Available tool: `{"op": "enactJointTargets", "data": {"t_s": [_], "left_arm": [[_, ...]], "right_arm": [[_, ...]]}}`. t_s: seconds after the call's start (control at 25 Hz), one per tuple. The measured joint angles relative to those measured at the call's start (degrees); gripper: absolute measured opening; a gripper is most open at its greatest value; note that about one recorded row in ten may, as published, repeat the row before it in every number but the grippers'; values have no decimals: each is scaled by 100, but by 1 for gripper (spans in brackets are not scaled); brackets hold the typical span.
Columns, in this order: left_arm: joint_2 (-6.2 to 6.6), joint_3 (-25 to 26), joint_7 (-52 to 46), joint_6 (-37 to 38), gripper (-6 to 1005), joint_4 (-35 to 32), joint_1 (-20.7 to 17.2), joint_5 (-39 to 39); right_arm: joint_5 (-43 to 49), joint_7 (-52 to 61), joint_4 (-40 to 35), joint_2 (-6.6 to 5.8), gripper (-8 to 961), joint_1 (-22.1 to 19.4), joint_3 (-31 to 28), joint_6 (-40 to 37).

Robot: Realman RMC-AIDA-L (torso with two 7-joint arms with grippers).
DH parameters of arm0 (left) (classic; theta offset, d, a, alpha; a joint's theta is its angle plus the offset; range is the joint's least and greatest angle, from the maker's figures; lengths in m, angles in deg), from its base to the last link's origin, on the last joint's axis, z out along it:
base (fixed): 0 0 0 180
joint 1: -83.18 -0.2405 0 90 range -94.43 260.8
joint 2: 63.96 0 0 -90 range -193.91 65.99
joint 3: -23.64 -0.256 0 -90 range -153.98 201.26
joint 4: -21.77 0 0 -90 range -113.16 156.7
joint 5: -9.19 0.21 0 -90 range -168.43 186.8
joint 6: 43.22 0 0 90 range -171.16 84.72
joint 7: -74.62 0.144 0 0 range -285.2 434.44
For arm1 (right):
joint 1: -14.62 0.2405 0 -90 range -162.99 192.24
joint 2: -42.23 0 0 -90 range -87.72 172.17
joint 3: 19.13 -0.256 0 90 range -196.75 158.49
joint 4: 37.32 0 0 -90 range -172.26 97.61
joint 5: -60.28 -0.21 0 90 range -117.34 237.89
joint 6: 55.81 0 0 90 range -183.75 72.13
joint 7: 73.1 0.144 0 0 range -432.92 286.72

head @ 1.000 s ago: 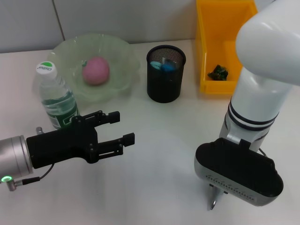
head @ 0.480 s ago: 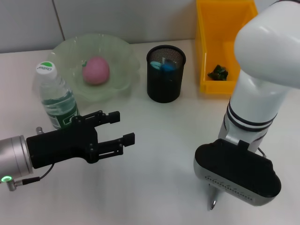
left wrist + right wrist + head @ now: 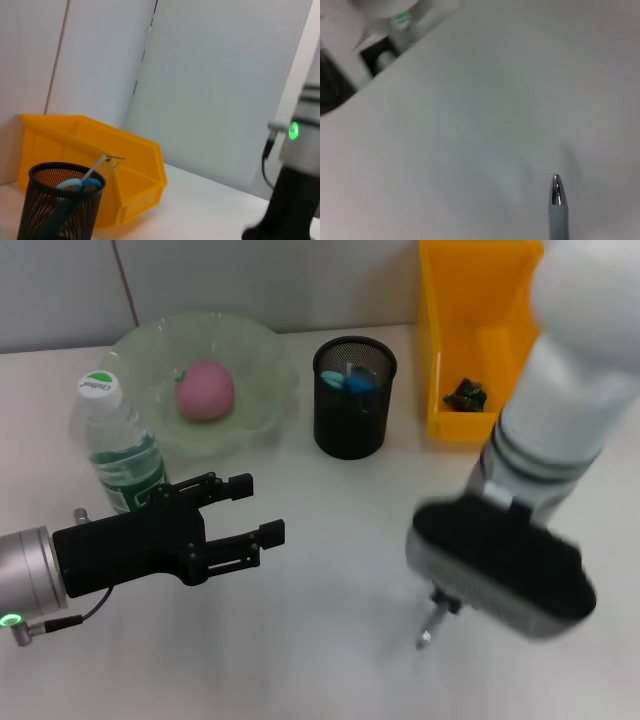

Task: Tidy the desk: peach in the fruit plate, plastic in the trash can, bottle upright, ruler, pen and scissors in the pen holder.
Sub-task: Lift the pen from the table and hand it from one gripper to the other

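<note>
Now the right hand (image 3: 437, 612) has lifted the pen (image 3: 431, 626).

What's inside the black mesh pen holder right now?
The pen holder holds scissors with blue handles and a pale ruler sticking up. Their lower parts are hidden by the mesh wall.

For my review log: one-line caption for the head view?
Right gripper carries the pen above the desk; open left gripper waits beside the upright bottle.
</note>
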Motion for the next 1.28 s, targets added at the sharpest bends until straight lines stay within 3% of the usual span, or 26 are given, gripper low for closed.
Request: {"op": "enactJointTargets", "data": {"t_s": [0.16,0.32,0.36,0.4,0.52,0.56,0.6,0.72,0.76,0.84,0.96,1.16,1.28], "left_arm": [[1,12,0,55,770,0,14,-1],[1,14,18,140,769,0,23,-65],[10,20,63,238,769,-1,23,-191],[10,20,63,238,769,-1,23,-191],[19,54,191,435,769,-42,-17,-399],[19,93,292,525,769,-50,-35,-460],[13,133,373,604,769,-50,-53,-500],[4,381,523,848,769,-10,-73,-673],[2,547,571,1037,769,46,-81,-838],[1,609,634,1164,769,103,-89,-938],[-11,697,1064,1628,769,465,-96,-1429],[-34,649,1626,2073,769,996,-6,-1910],[-44,638,1785,2208,769,1092,39,-1997]], "right_arm": [[-362,-21,-443,7,123,90,-1496,-581],[-1181,-9,-721,-3,125,247,-3390,-1597],[-1784,117,-790,-51,126,254,-4337,-2030],[-1784,117,-790,-51,127,254,-4337,-2030],[-2843,485,-776,-157,129,105,-5554,-2430],[-3641,804,-607,-187,129,-148,-6179,-2420],[-3641,804,-607,-187,130,-148,-6179,-2420],[-4831,1143,-126,-149,132,-644,-6747,-2125],[-5698,1291,425,-88,132,-997,-6918,-1861],[-6051,1330,684,-66,133,-1133,-6955,-1763],[-7027,1365,1806,-45,135,-1455,-6950,-1571],[-7425,1338,3711,-46,138,-1523,-6905,-1673],[-7409,1331,4247,-44,140,-1491,-6883,-1661]]}}
